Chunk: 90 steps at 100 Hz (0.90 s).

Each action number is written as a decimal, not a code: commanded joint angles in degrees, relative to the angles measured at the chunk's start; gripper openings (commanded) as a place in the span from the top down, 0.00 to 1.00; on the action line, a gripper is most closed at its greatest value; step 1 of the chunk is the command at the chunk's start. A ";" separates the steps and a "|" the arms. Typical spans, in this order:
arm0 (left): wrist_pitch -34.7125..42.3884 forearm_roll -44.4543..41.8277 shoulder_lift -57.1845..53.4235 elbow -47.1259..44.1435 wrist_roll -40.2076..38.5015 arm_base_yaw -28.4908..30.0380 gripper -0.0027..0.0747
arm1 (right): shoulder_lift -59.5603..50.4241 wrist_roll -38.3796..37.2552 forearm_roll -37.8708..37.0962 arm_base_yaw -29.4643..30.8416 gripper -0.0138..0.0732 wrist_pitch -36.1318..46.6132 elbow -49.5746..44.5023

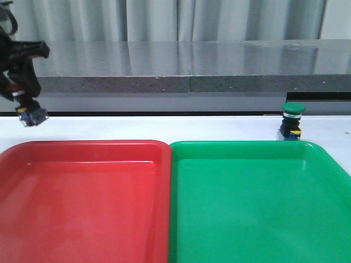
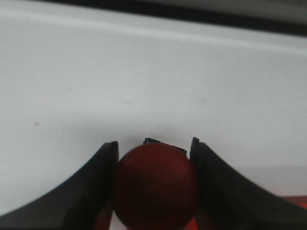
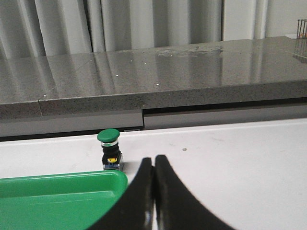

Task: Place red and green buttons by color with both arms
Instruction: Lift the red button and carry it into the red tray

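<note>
left gripper (image 2: 154, 184) clamps red button (image 2: 156, 187); green button (image 1: 292, 121) beside green tray (image 1: 258, 150) rim.

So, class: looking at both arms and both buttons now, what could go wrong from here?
1. The left gripper pinches the dark red mushroom-cap button by its rounded cap, lifted beyond the red plastic tray; it may slip out.
2. The right gripper has its jaws shut well away from the upright green-capped button, so approaching like that could topple it.

front view forward, wrist views close
</note>
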State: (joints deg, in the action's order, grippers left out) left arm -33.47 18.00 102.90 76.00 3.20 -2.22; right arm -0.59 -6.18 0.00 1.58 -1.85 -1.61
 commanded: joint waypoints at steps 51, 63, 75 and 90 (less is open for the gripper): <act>5.31 0.53 -19.77 -17.51 -1.57 -5.80 0.79 | -1.25 0.17 0.00 0.39 0.91 4.39 1.13; 5.31 0.53 -20.22 -20.53 -1.57 -8.18 0.79 | -1.25 0.17 0.00 0.39 0.91 4.39 1.13; 6.30 0.28 -20.22 -22.92 -1.57 -10.71 0.79 | -1.25 0.17 0.00 0.39 0.91 4.39 1.13; 8.03 -2.37 -20.22 -25.30 -1.57 -13.53 0.79 | -1.25 0.17 0.00 0.39 0.91 4.39 1.13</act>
State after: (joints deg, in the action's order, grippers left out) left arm -29.20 16.99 85.17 50.29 2.30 -14.08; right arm -0.59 -6.18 0.00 1.58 -1.85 -1.61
